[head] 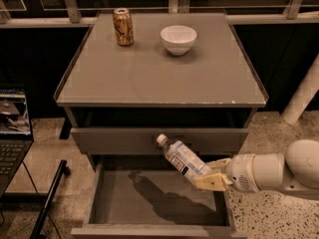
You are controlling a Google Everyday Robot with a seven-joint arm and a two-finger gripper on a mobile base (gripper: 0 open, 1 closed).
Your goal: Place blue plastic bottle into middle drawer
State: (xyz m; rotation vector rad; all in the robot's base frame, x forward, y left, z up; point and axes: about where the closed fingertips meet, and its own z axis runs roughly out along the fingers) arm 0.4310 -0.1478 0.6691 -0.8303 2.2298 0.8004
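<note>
Pinching bottle (182, 159), gripper (212, 175) above middle drawer (149, 231)

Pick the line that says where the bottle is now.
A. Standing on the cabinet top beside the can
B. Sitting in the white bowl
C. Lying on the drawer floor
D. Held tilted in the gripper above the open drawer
D: the gripper, reaching in from the right, clamps the bottle with its cap pointing up and left, in the air over the drawer, where it casts a shadow on the floor.
</note>
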